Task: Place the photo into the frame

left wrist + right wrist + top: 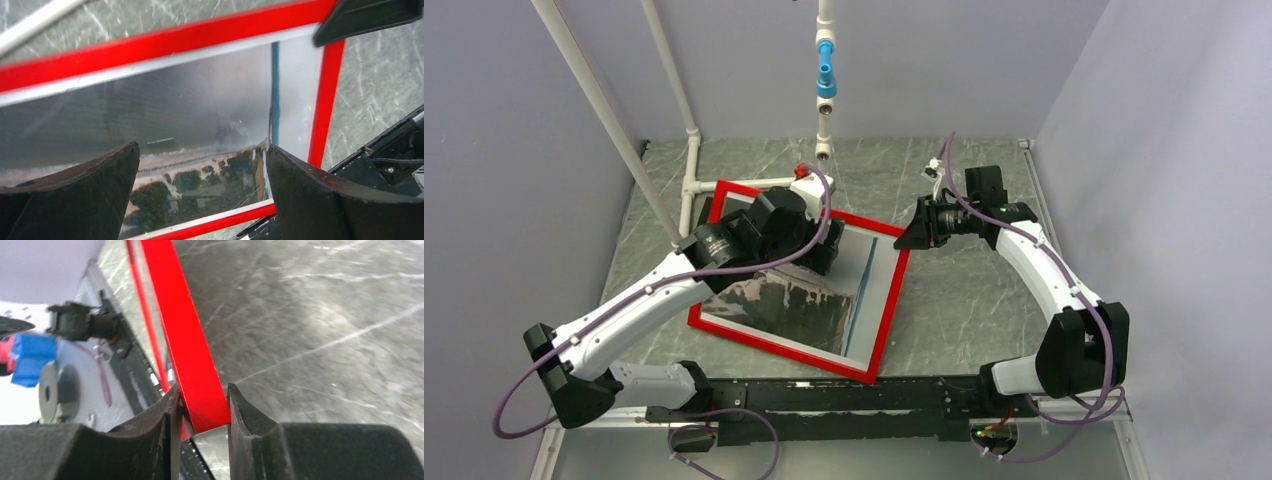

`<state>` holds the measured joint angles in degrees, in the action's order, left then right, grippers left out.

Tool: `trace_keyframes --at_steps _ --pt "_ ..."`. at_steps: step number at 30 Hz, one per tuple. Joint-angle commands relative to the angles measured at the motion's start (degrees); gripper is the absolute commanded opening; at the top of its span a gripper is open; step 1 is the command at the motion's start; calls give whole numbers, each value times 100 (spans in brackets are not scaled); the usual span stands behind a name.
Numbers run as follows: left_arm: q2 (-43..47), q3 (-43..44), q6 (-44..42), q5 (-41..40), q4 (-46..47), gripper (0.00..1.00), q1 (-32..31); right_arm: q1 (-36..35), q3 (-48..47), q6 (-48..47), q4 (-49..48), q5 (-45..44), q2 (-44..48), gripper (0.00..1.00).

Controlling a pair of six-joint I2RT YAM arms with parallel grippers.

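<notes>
The frame is held red face up above the marble table, turned at an angle. The photo shows picture side up inside its opening, dark grey-brown with glare over the far part. My left gripper hovers over the frame's far part, open and empty. In the left wrist view its jaws stand wide apart above the photo and the red border. My right gripper is shut on the frame's far right corner. In the right wrist view its pads pinch the red edge.
A white pipe stand rises at the back left beside the frame. A hanging pipe with a blue fitting is above the back centre. A black rail runs along the near edge. Grey walls enclose the table.
</notes>
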<state>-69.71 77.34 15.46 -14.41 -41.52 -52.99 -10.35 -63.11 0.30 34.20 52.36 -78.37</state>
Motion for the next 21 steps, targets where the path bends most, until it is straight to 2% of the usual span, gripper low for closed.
trace_keyframes --at_steps 1,3,6,11,16,21 --pt "-65 -256 396 675 -63 99 443 51 523 -71 -1380 -3025 96 0" --pt "33 -376 413 623 -76 99 587 56 789 -44 -1781 -3639 77 0" --pt "251 -660 414 575 -11 99 876 54 1081 -218 -2336 -4021 -27 0" --pt "499 -1265 471 846 156 99 1632 52 1064 -466 -2706 -4701 -445 0" --pt "554 -1806 576 1288 340 100 2485 62 827 -727 -2633 -4734 -1029 1" --pt "348 -1910 529 1078 222 99 2979 58 773 -631 -2695 -4628 -1446 0"
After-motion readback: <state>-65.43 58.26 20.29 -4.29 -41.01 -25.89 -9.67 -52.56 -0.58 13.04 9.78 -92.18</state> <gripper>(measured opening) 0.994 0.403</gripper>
